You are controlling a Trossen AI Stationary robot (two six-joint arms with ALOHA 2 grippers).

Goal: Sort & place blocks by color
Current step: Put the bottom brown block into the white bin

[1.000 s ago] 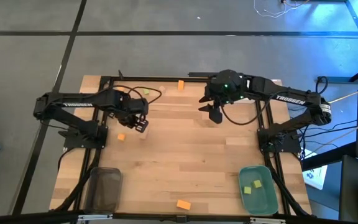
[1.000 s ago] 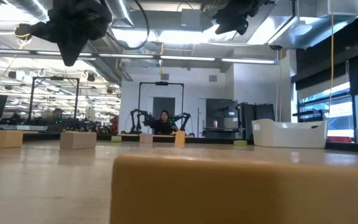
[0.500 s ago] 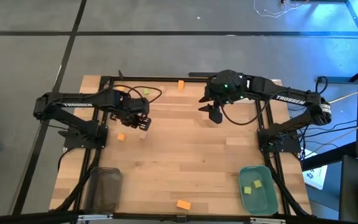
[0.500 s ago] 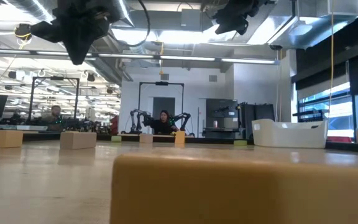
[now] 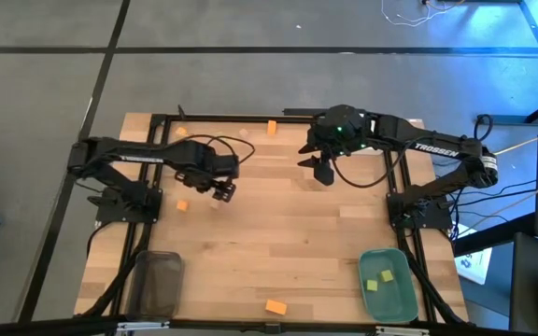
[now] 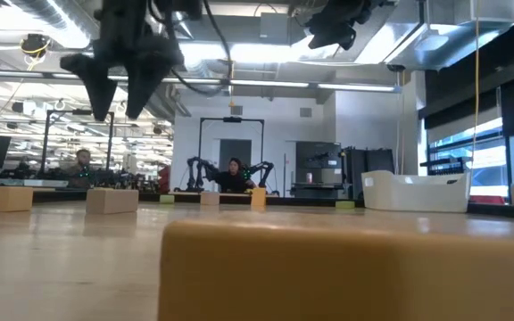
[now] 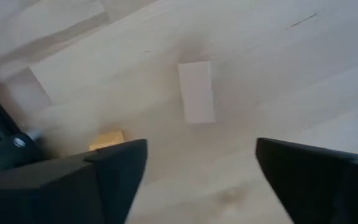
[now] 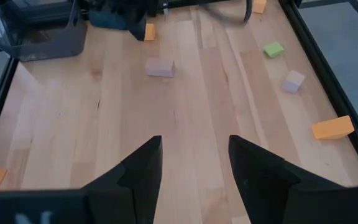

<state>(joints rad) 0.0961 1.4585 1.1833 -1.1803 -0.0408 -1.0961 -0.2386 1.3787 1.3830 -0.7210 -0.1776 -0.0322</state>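
My left gripper (image 5: 222,191) hangs open above the table's left-middle (image 6: 114,85). Below it a pale tan block (image 7: 196,92) lies flat on the wood, with an orange block (image 7: 107,138) beside it (image 5: 182,205). My right gripper (image 5: 323,171) stands open above the far middle, nothing between its fingers (image 8: 194,162). More orange blocks lie at the far edge (image 5: 273,128) and the near edge (image 5: 276,306). A green block (image 8: 273,49) and another pale block (image 8: 293,81) lie on the table. Two green blocks (image 5: 379,280) sit in the green tray (image 5: 404,301).
A grey tray (image 5: 157,280) sits at the near left corner. The black frame rails (image 5: 157,121) run along the table's sides. A white tub (image 6: 415,192) stands at the far right in the low view. Bare wood lies at the table's middle (image 5: 288,233).
My left gripper has moved a little toward the table's right edge, turned about, and opened: in the low view its fingers, together before, now stand apart. My right arm has kept still.
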